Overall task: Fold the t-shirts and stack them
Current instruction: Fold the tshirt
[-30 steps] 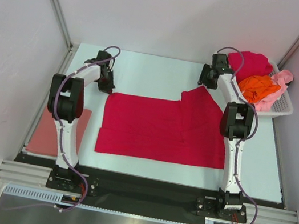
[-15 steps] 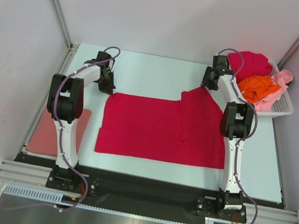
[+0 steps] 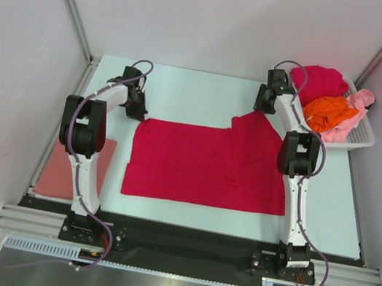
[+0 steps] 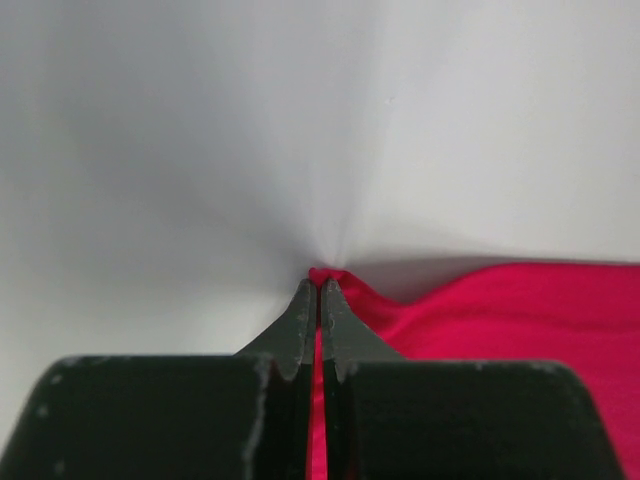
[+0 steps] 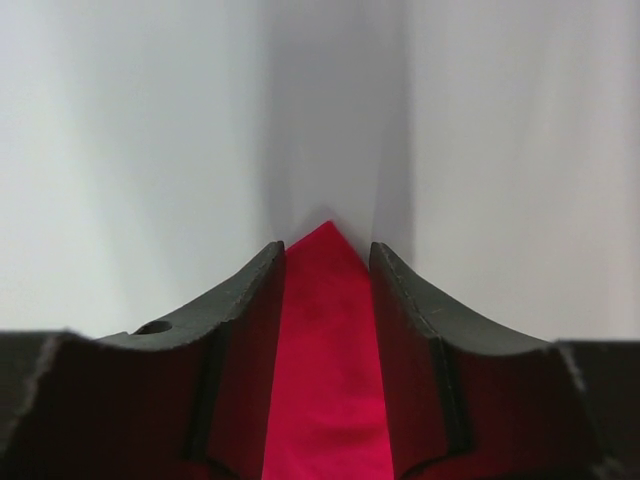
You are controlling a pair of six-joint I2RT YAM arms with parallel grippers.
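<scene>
A crimson red t-shirt (image 3: 202,163) lies spread flat in the middle of the table, with a sleeve pointing to the far right. My left gripper (image 3: 137,113) is at its far left corner; in the left wrist view the gripper (image 4: 320,285) is shut on a pinch of the crimson cloth (image 4: 500,310). My right gripper (image 3: 259,109) is at the sleeve's far tip; in the right wrist view it (image 5: 327,255) is open, with the pointed crimson corner (image 5: 328,350) lying between the jaws. A folded salmon pink t-shirt (image 3: 60,173) lies at the table's left edge.
A white slotted basket (image 3: 363,138) stands at the far right corner and holds a second crimson t-shirt (image 3: 324,81), an orange one (image 3: 330,112) and a light pink one (image 3: 361,103). Grey walls close in the table on three sides.
My right arm has come down slightly at the sleeve tip. The left gripper and the shirt have stayed in place.
</scene>
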